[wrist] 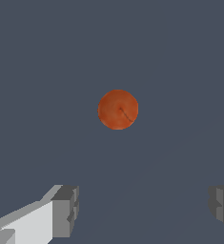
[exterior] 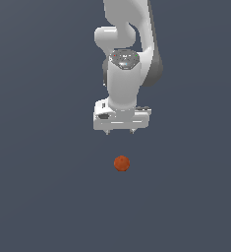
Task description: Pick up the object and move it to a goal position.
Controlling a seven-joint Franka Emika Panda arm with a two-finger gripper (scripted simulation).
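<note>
Plainly the spread gripper [exterior: 119, 132] hangs apart from the ball [exterior: 121, 163] (uncovered).

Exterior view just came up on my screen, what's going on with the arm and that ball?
The arm's gripper hangs above the ball, not touching it. The jaws stand wide open, and the wrist view shows the ball lying free on the dark floor, apart from both fingers. Nothing has been picked up yet.

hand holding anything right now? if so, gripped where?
Nothing is held. The hand is open, its fingers spread with nothing between them, and the orange-red ball lies apart from it, untouched.
</note>
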